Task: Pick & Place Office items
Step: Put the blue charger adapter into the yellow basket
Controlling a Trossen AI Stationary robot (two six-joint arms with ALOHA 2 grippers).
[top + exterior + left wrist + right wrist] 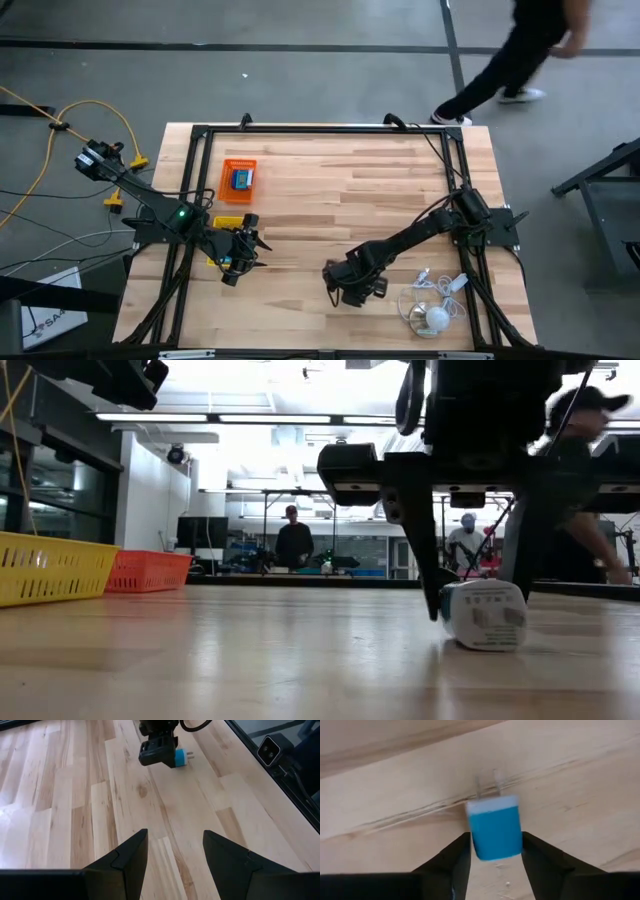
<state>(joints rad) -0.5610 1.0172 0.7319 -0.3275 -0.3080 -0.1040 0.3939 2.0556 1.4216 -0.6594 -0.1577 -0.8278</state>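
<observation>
A blue plug block with a white end and two metal prongs lies on the wooden table. My right gripper is part open around it, right of the table's middle and toward the near edge. The left wrist view shows the same block under that gripper. In the low view its white labelled face shows beside one dark finger. My left gripper hovers open over bare wood by the yellow tray and holds nothing. My right gripper has the block's two blue side faces between its two fingers, toward the end away from the prongs. The fingers come steeply from above. The block rests on the table top, prongs pointing away from the gripper.
An orange tray holding a small blue item and a yellow tray sit at the table's left. A white cable bundle with a round white piece lies near the right front corner. A person walks beyond the far edge.
</observation>
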